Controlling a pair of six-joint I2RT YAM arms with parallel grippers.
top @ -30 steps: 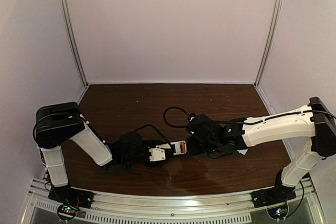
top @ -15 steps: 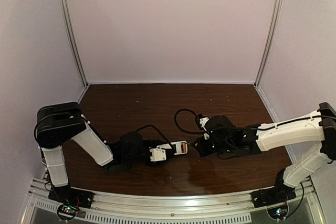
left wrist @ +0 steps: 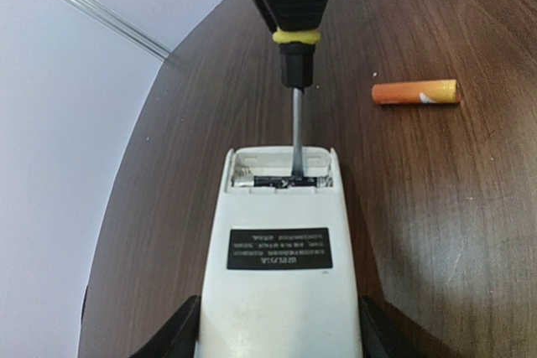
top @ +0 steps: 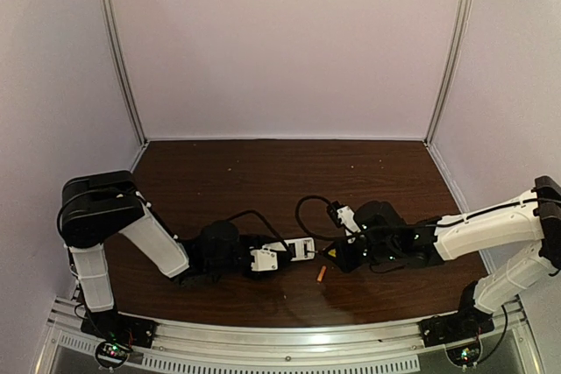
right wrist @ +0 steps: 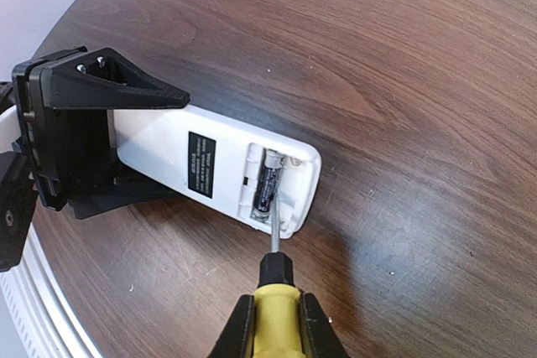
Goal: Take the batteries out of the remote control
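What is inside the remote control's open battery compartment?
One dark battery lies in it, with the screwdriver tip reaching in. The other slot looks empty; the orange battery lies outside. Whatever is under the dark battery is covered.

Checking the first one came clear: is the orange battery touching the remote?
Apart. The left wrist view shows a wide gap between the orange battery and the remote.
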